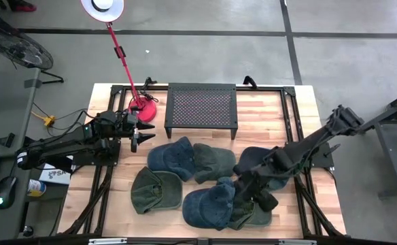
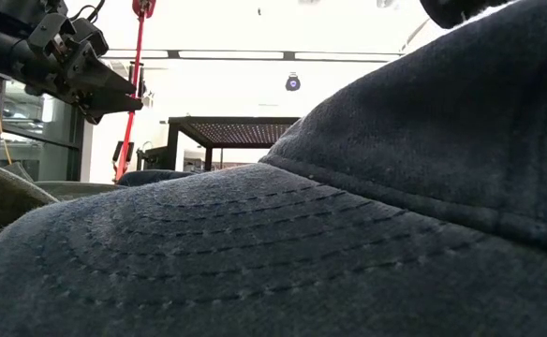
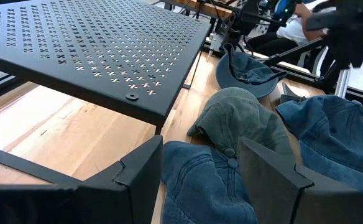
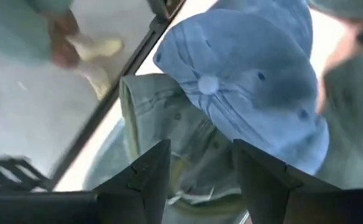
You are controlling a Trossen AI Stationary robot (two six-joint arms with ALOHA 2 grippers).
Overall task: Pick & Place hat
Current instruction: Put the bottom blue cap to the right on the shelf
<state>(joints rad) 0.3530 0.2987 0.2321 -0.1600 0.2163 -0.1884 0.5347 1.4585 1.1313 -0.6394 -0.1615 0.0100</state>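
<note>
Support: wooden table (image 1: 266, 102), light planks w/ black frame rails, centre of high view.
Rack: black perforated metal stand (image 1: 202, 107), upper centre of table.
Lamp base: red base (image 1: 143, 109), upper left of table, just left of rack.
Hats: blue cap (image 1: 173, 157) centre; green cap (image 1: 212, 162) touching its right; olive cap (image 1: 155, 190) lower left; blue cap, front (image 1: 209, 204) lower centre; dark blue cap (image 1: 256, 158) centre-right, partly under arm.
</note>
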